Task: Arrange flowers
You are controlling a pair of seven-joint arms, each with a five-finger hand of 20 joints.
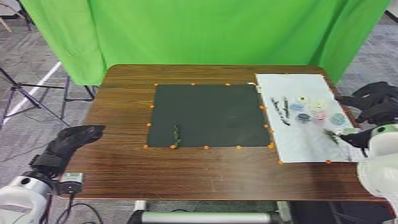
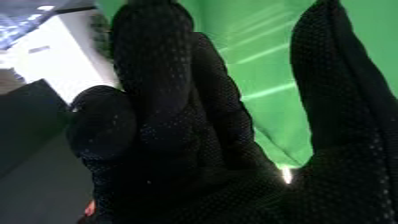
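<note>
Hovering by the white sheet (image 1: 302, 149), the right hand (image 1: 377, 101), relaxed and empty, has the flowers (image 1: 320, 117) close on its left.

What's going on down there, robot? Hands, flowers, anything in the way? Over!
Left hand open, at table edge. Right hand open, beside flowers. Green stem on dark mat. Nothing seen blocking that stem.

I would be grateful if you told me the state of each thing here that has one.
Left hand: open
Right hand: open
Green sprig: lying on the dark mat
Dark stems: lying on the white sheet
Flowers: loose, laid out
Dark mat: spread flat
White sheet: spread flat
Green curtain: hanging
</note>
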